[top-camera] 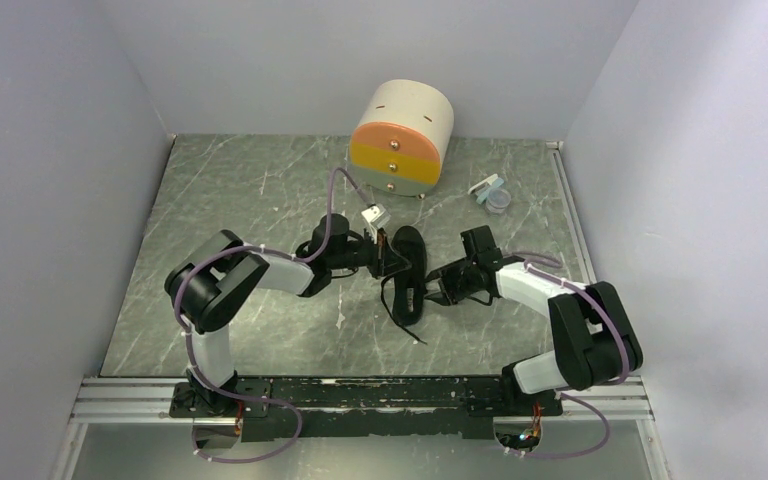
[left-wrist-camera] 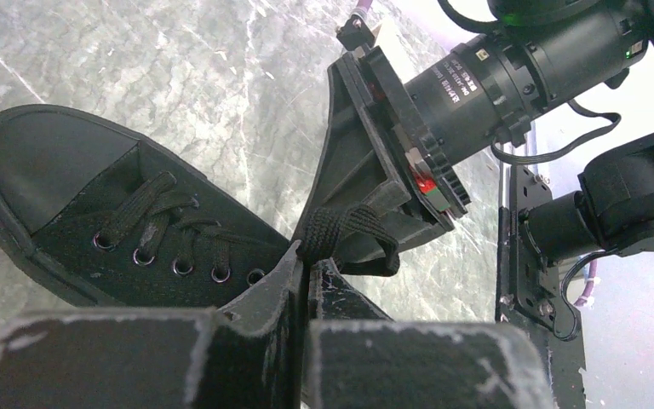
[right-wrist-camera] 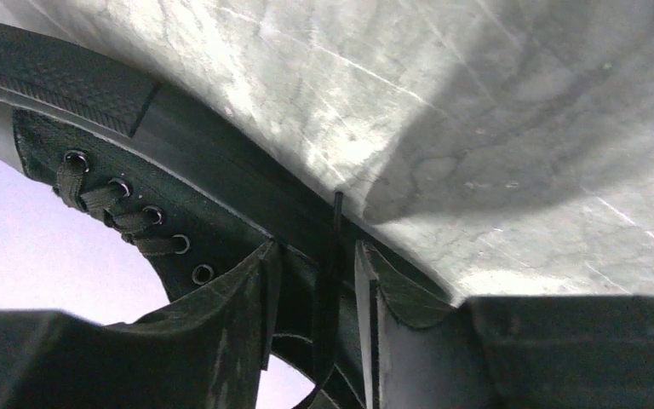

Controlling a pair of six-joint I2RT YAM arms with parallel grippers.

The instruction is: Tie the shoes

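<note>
- Marbled table (top-camera: 260, 190): black shoe (top-camera: 412, 250) at its centre, lying along the twelve-to-six line, round drawer box (top-camera: 402, 135) at twelve o'clock of it.
- left arm (top-camera: 260, 275) reaching in from nine o'clock of the shoe, right arm (top-camera: 540, 285) from four o'clock, only the right gripper low.
- left gripper (left-wrist-camera: 306, 266): fingers pressed together, pinching a lace loop (left-wrist-camera: 345, 228). Hold it taut.
- right gripper (right-wrist-camera: 317, 260): fingers spread, a thin lace strand (right-wrist-camera: 337, 239) between them, not yet pinched. Seat it deep between the pads before closing, then draw toward three o'clock.

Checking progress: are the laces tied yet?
Untied: loose laces trail off the shoe onto the table; the left gripper pinches one.
</note>
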